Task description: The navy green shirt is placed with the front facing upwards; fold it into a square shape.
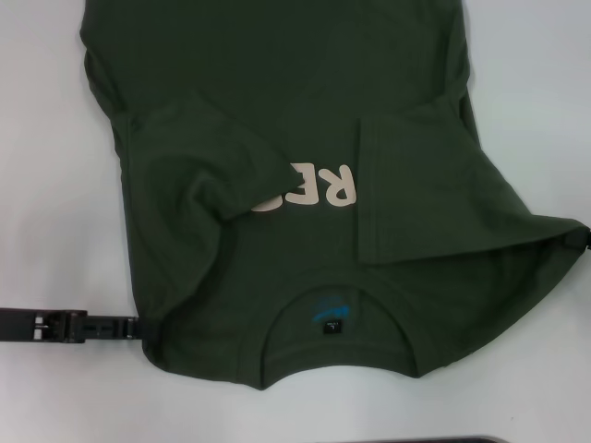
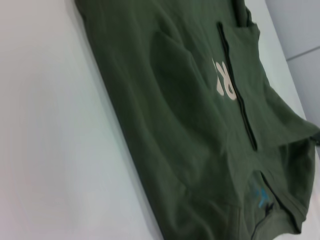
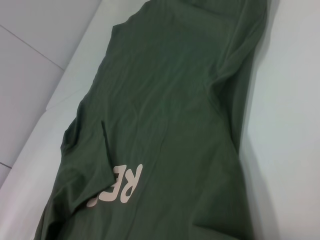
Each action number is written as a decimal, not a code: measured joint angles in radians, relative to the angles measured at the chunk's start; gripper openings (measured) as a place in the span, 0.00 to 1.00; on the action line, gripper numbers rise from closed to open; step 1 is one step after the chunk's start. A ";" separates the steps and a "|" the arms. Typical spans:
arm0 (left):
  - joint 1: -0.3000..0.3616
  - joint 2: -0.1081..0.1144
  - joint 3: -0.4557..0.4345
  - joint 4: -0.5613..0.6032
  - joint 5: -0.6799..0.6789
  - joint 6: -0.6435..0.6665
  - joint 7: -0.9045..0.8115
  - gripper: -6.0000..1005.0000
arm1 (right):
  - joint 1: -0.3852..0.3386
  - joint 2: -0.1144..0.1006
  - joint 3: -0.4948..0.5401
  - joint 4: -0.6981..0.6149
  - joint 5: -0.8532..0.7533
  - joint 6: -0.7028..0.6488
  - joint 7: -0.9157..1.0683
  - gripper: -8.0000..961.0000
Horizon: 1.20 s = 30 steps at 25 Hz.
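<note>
Left fingers unreadable: left gripper (image 1: 138, 327) meets navy green shirt (image 1: 277, 111) shoulder, sleeves folded inward.

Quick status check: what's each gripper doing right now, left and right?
Left gripper: at the navy green shirt's shoulder edge near the collar; open or closed cannot be told.
Right gripper: barely in view at the shirt's opposite edge; closed.

table (image 1: 46, 138): white, smooth | light: soft and even | wall (image 3: 30, 65): pale panels, far side
</note>
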<state>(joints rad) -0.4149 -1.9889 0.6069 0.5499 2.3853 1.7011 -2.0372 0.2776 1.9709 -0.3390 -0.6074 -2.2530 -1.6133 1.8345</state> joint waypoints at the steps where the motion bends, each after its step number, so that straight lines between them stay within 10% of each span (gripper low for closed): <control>1: -0.002 -0.002 0.004 -0.001 0.002 0.000 0.000 0.84 | 0.000 0.000 0.000 0.000 0.000 0.000 0.000 0.01; 30: -0.043 -0.022 0.011 -0.003 0.012 -0.068 -0.025 0.74 | 0.006 0.000 0.000 0.000 0.000 0.006 0.000 0.01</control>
<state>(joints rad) -0.4575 -2.0108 0.6182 0.5474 2.3975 1.6336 -2.0617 0.2838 1.9710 -0.3390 -0.6074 -2.2531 -1.6073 1.8345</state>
